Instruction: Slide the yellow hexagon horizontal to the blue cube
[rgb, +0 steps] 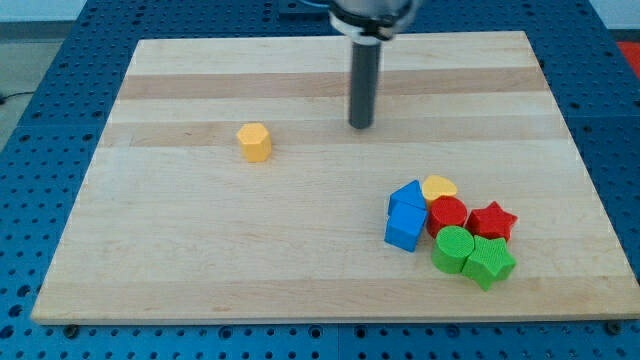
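Note:
The yellow hexagon (255, 142) stands alone on the wooden board (200, 260), left of centre. The blue cube (405, 228) sits at the lower right, at the left edge of a cluster of blocks. My tip (361, 126) rests on the board in the upper middle, to the right of the yellow hexagon and well apart from it, and above the cluster.
The cluster holds a second blue block (407, 194) just above the cube, a yellow heart (439, 187), a red cylinder (447, 215), a red star (492, 221), a green cylinder (454, 249) and a green star-like block (488, 262). A blue pegboard (40, 150) surrounds the board.

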